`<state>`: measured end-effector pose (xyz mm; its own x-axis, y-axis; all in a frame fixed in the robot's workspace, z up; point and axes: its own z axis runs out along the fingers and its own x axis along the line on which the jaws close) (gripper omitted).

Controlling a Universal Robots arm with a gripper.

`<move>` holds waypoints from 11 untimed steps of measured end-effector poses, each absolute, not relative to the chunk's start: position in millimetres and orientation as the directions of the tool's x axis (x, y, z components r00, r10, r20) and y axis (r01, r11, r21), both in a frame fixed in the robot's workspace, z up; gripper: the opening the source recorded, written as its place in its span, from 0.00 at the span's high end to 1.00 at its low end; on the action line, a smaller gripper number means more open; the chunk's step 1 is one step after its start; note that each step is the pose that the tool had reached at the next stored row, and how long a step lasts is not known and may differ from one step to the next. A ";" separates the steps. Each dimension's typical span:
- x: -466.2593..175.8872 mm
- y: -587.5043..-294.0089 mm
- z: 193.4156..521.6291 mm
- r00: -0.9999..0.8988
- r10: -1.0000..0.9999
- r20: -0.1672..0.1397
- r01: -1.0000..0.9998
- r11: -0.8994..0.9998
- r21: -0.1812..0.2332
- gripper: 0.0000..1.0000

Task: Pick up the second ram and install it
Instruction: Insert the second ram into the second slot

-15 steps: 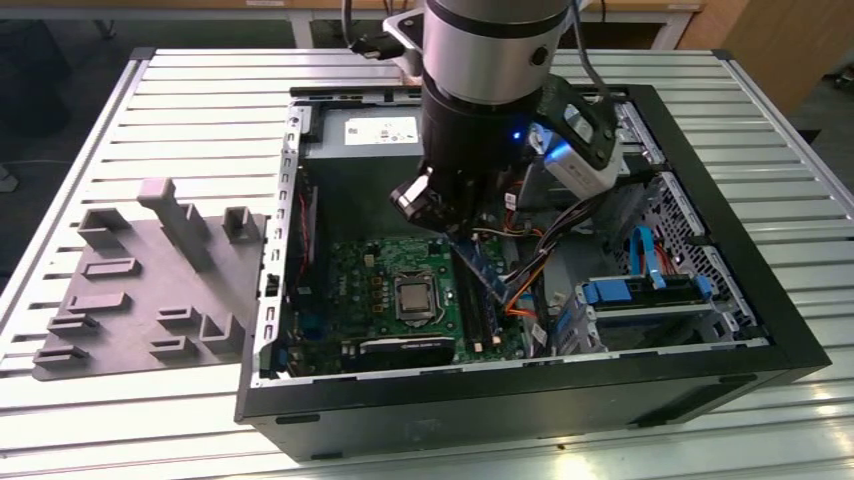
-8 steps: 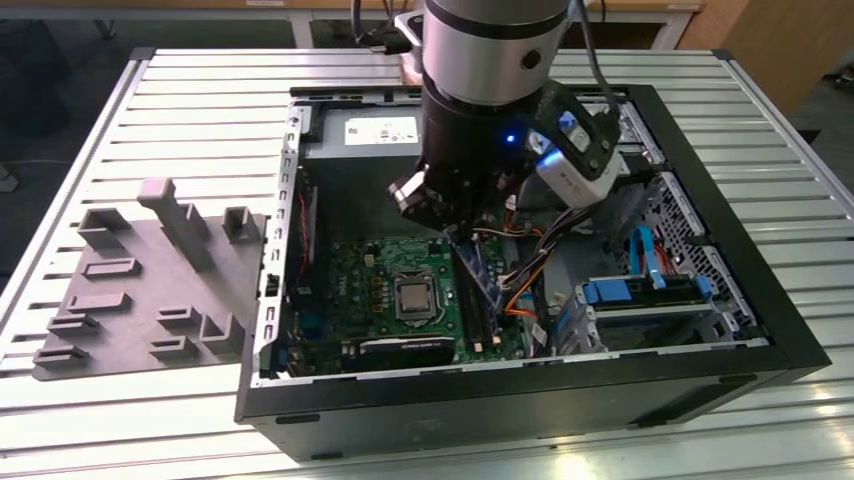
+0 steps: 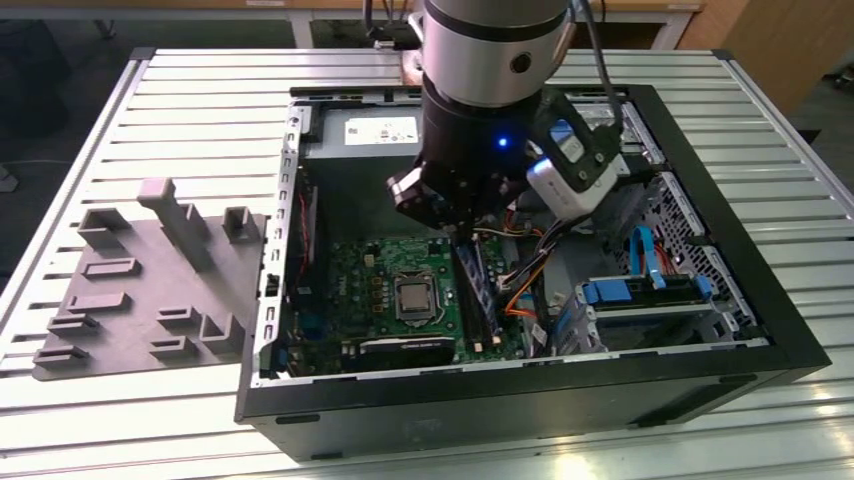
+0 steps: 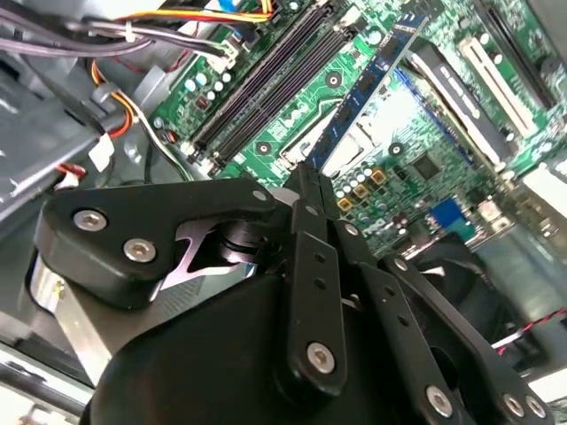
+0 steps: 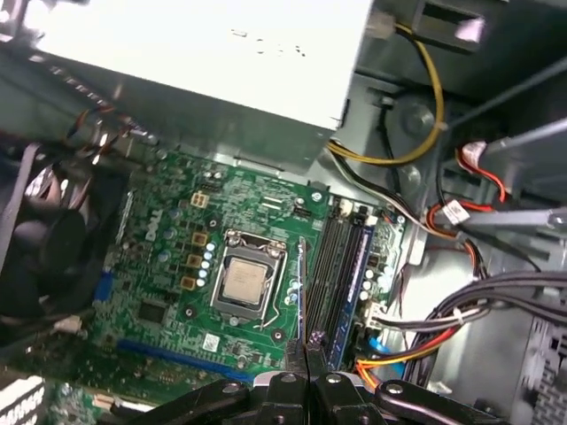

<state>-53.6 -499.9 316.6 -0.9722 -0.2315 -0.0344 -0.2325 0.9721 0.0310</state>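
The black linked claw (image 5: 306,359) is pinching the second ram (image 5: 301,292), a thin flat bluish board held on edge over the green motherboard (image 5: 168,266) (just beside the long black memory slots (image 5: 332,266)). One blue stick (image 5: 354,292) already stands in the slots. Beyond, the square metal processor socket (image 5: 244,283), then the black steel case (image 3: 534,400), on the ribbed surface (image 3: 174,100), with a gray moulded fixture (image 3: 147,280) at the exterior view's left.
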 end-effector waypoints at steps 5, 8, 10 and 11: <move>-53.6 -499.9 315.7 -0.989 -0.143 -0.034 -0.144 0.989 0.031 0.89; -53.6 -499.9 315.6 -0.992 -0.121 -0.034 -0.122 0.992 0.031 0.89; -53.6 -499.9 315.6 -0.992 -0.120 -0.034 -0.122 0.992 0.031 0.89; -53.6 -499.9 315.5 -0.992 -0.121 -0.034 -0.122 0.992 0.031 0.89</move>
